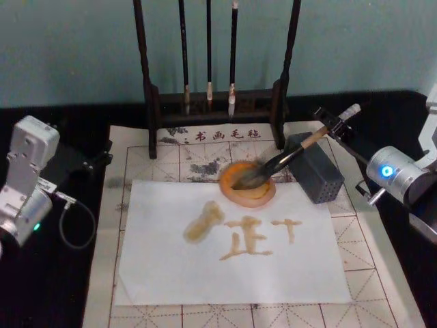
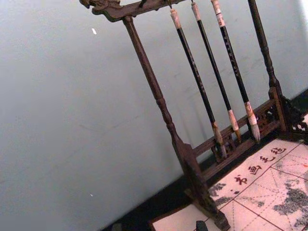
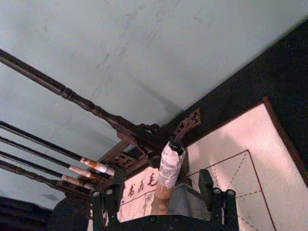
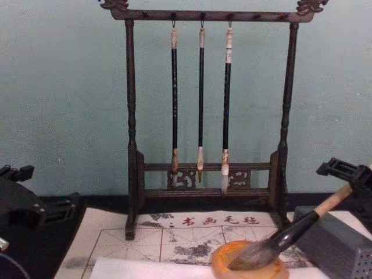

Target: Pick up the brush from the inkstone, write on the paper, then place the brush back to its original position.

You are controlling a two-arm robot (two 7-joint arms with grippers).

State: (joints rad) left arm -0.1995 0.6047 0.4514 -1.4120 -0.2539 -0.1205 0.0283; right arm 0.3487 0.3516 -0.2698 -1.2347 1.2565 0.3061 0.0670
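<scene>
The two black fingers (image 3: pixel 114 192) of the right gripper (image 3: pixel 162 179) stand apart. They sit either side of the white-taped top end of the handle of the large calligraphy brush (image 1: pixel 287 158), which has a light tan wooden handle, a black ferrule and a bushy grey-brown tip. A gap shows on each side, so the fingers are not gripping it.

In the head view, this gripper sits at the right rear of the work area, at the raised end of the brush. The brush slopes down and to the left from there. Its handle lies across the top of a grey perforated rectangular block (image 1: pixel 317 174). Its bristles rest inside the small round inkstone (image 1: pixel 259 199), a shallow dish with an orange rim and a yellowish-tan centre.

Just in front of the inkstone, and touching its front edge, lies the white sheet of paper (image 1: pixel 171 273). It carries three tan-brown marks in a row: a broad blob, a character of crossed strokes and a small cross.

The paper lies on a beige felt mat (image 1: pixel 365 263) with a red grid. Behind it stands a dark wooden rack (image 1: pixel 218 102) hung with three slim black-handled brushes (image 4: pixel 200 99).

The left gripper (image 1: pixel 89 162) is parked off the mat at the left.

The marks are from before, and the brush is yet to be picked up from the inkstone. Gripping the brush, writing and putting it back are still to come.
</scene>
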